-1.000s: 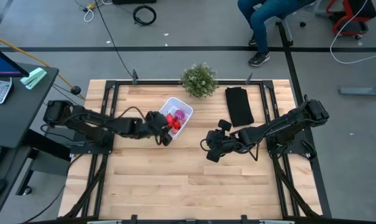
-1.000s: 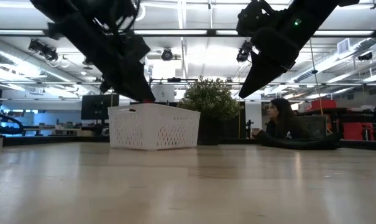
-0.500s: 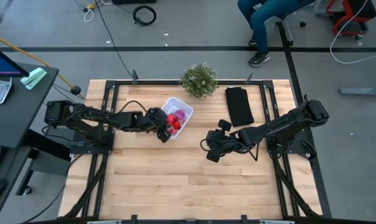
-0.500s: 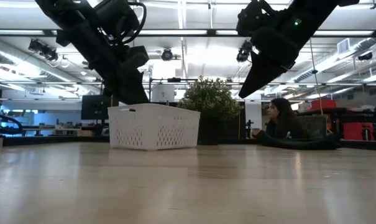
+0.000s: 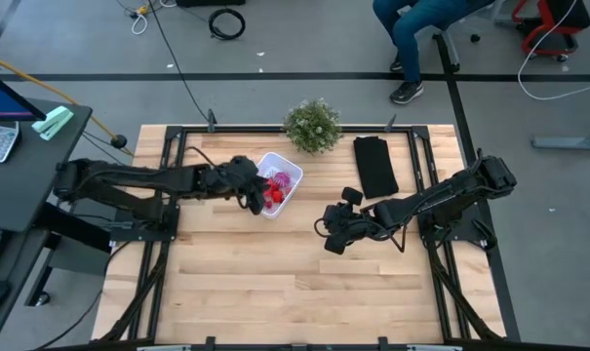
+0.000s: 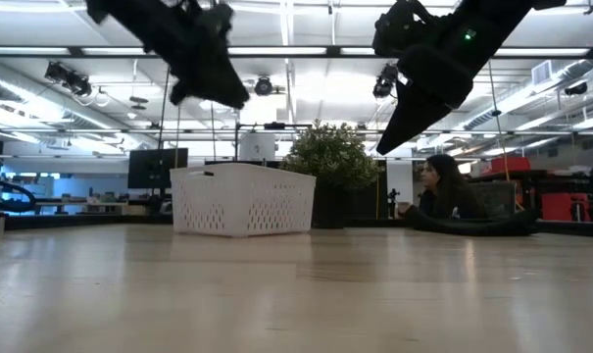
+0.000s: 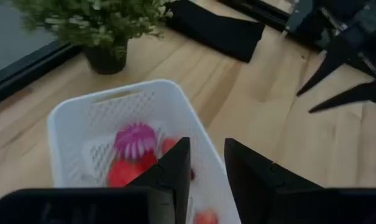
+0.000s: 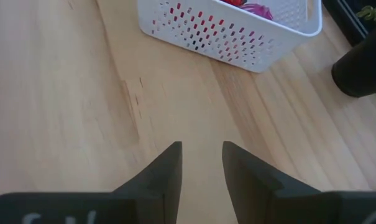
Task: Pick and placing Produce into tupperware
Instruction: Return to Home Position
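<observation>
- The white tupperware (image 6: 242,201), with perforated walls, sits near the bench's (image 5: 275,283) far edge, left of centre.
- Inside lies the produce (image 7: 122,174): red pieces and one spiky purple one.
- The left claw (image 7: 206,142) hangs above its near rim, slightly spread, empty.
- The right claw (image 8: 201,144) hovers mid-bench, spread, empty.
- A potted plant (image 5: 312,124) and a black cloth (image 5: 374,166) line the far edge.
- A person (image 6: 443,181) sits beyond.

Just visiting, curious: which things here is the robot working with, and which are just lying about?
In the job: white basket, toy fruit inside it, left gripper above it, open.
Lying about: potted plant, black cloth. Right gripper waits mid-table, open.
</observation>
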`<state>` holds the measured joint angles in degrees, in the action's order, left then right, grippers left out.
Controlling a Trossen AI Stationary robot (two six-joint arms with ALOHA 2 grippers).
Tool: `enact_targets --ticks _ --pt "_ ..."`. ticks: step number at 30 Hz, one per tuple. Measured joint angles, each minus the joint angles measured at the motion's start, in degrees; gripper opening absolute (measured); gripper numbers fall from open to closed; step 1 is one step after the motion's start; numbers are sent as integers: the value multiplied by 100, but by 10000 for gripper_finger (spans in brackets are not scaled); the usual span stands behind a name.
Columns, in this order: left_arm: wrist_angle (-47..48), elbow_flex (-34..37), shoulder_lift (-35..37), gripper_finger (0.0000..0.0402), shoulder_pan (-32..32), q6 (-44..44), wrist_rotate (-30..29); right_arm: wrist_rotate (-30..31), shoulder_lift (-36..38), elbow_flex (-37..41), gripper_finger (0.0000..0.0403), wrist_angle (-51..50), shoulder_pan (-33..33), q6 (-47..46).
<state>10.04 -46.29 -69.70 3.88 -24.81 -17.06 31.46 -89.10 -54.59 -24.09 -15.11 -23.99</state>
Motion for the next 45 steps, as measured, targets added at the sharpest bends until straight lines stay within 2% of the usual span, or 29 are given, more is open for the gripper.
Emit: enact_targets --ticks 3,8,13,16,20,24,26,30,34,38,45 --pt "659 -272 291 99 -25 6 0 -16 0 -2 123 -1 0 -26" --pt "1492 -499 649 92 -19 2 -4 -138 1 -2 123 42 -4 -818" --pt "2249 -491 1017 88 -95 -110 2 -955 107 -4 123 -33 -2 -271" --pt "2687 -491 1417 87 -183 -483 9 -953 482 -4 123 -369 -11 -354" --pt "3386 -491 2168 91 -437 -760 -216 -472 1406 -6 123 -1384 -192 -923" --pt "4074 -489 2946 95 -883 -1086 -1043 596 2506 8 123 -2198 -806 -1583" --pt "4386 -464 3265 95 -1126 -1291 -1433 1106 2979 121 123 -2215 -1229 -1832" --pt "4214 78 4024 90 -1590 -1539 -1866 2017 3719 761 123 -2072 -2150 -2115" --pt "3484 1081 4743 85 -1894 -1708 -1921 2660 4264 1670 123 -2080 -2781 -2871" --pt "2215 2029 5258 87 -2033 -1464 -1918 2825 4715 2204 123 -2047 -3054 -3174" --pt "571 3119 5556 95 -2161 -1050 -1914 3071 5160 2360 123 -1963 -3084 -2622"
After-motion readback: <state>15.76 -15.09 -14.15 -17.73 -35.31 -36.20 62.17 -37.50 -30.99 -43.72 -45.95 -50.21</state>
